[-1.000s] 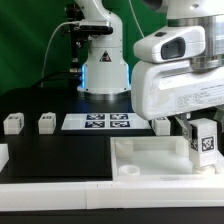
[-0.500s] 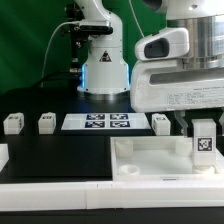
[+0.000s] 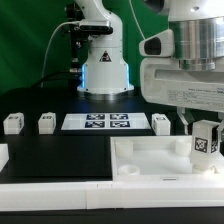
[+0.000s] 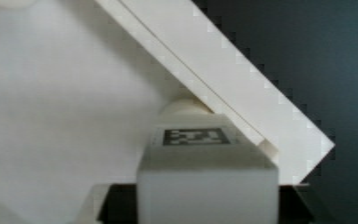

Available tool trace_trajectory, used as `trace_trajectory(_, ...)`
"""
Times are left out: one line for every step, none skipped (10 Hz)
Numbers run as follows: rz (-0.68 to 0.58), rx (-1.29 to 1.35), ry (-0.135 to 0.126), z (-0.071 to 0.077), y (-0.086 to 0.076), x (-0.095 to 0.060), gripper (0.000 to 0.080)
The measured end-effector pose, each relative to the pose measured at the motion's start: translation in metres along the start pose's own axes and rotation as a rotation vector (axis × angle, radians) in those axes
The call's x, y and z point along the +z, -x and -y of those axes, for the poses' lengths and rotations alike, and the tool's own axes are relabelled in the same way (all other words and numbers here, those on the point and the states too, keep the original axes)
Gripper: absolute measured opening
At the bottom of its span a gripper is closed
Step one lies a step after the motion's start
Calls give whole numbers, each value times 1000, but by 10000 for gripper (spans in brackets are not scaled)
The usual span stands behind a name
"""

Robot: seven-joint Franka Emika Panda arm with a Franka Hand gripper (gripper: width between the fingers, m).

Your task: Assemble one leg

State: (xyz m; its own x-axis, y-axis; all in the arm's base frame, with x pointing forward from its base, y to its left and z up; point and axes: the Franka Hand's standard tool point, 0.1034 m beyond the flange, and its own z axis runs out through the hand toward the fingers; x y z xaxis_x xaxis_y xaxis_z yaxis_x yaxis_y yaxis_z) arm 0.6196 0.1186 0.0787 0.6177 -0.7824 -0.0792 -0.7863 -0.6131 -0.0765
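Hand (image 3: 205,130) | clamped on leg (image 3: 207,144) | leg upright, at tray (image 3: 135,150) corner

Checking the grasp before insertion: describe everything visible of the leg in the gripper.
The leg is a small white block, plastic by its look, with a black-and-white square tag on the face toward the exterior camera. It stands upright, clamped between the fingers of the gripper, over the tray at its near corner on the exterior view's right. The wrist view shows its tip near the tray's raised rim; whether they touch cannot be told.
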Motion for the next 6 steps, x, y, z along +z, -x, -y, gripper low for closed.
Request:
trace_trajectory(4,85,-2,0,1,0,296)
trace_trajectory(14,215,-7,2,3,0,296)
trace_trajectory(13,249,-6,2,4,0,296)
trace_trajectory(13,236,-6,2,4,1,297)
trace_trajectory(13,228,-5,2,5,1,297)
trace_trajectory(13,171,-5,2,5,1,497)
